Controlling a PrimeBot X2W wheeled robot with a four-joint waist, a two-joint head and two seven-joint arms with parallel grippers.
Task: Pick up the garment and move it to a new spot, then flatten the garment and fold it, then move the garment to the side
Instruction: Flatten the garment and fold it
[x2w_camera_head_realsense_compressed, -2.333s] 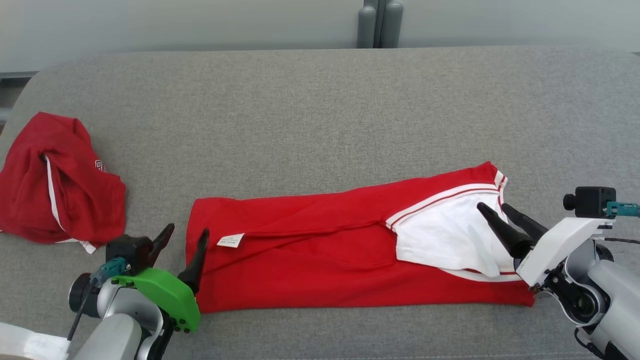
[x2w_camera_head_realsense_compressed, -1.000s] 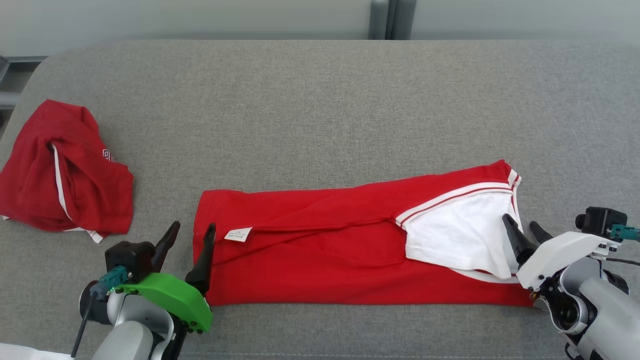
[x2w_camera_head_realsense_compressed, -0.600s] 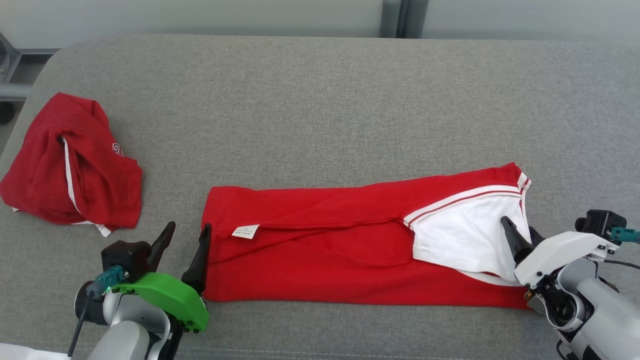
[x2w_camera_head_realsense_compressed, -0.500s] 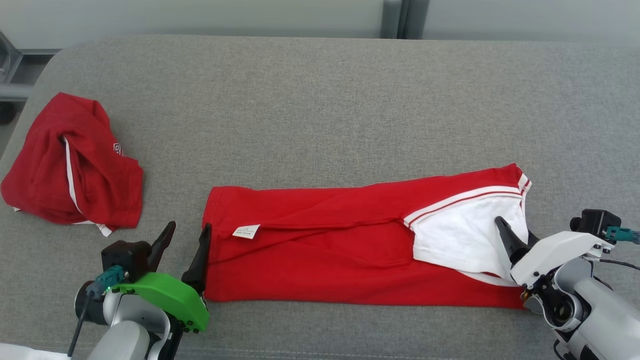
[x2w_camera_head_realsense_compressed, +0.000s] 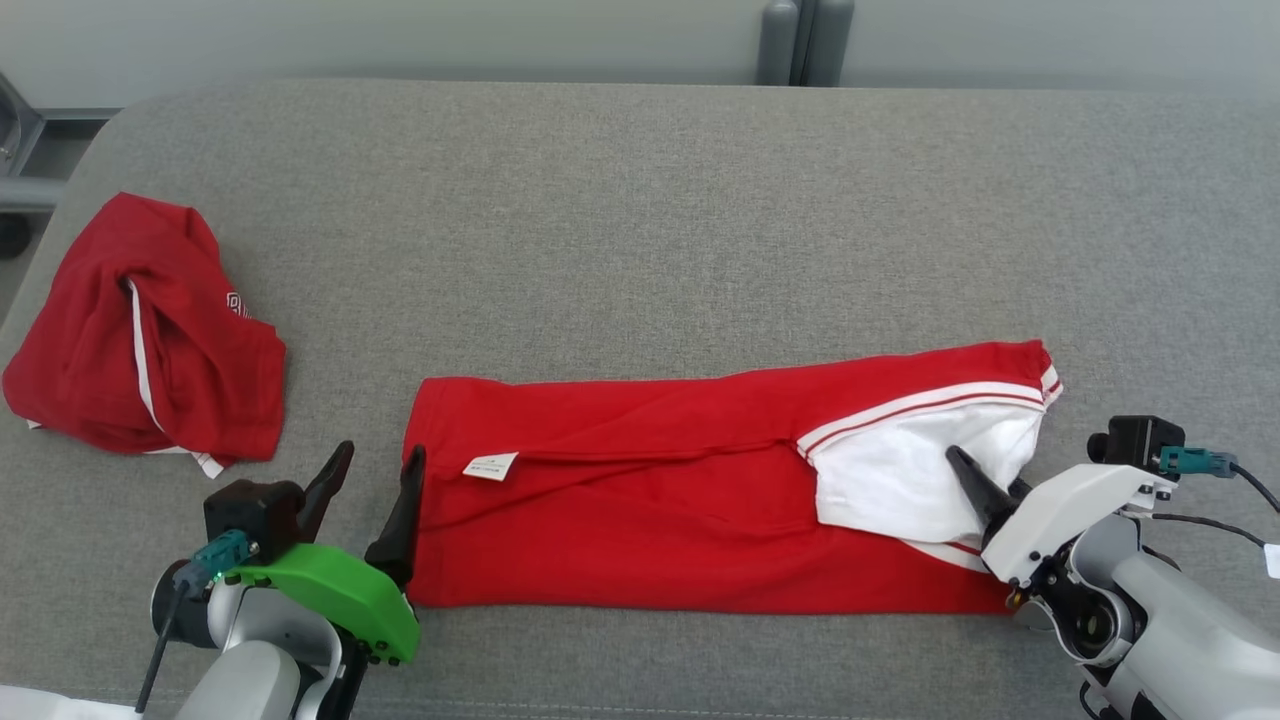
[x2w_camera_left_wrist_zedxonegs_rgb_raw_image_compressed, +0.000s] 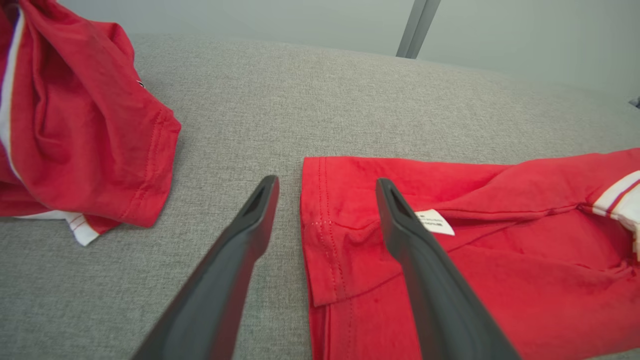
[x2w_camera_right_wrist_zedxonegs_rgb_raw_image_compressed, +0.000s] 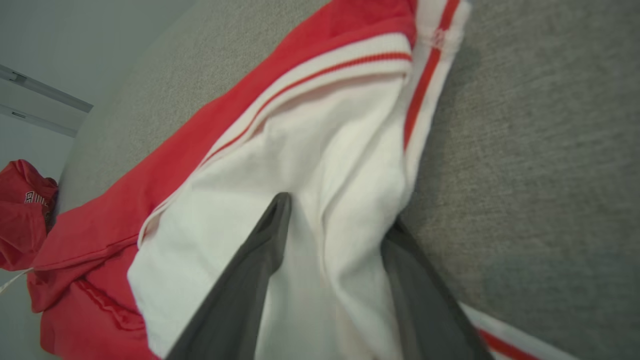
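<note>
Right claw (x2w_camera_right_wrist_zedxonegs_rgb_raw_image_compressed: 339, 212) shifted left, bunching the white panel (x2w_camera_head_realsense_compressed: 890, 480); fingers spread, straddling that fold. Left claw (x2w_camera_head_realsense_compressed: 380, 450) released, astride the left hem of garment (x2w_camera_head_realsense_compressed: 650, 500), lying flat, front-centre on grey cushion (x2w_camera_head_realsense_compressed: 640, 220)

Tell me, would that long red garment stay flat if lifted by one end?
Probably not: the red garment looks thin and creased, so it would likely droop. Its white panel bunches at the right gripper, so folds may slip.
</note>
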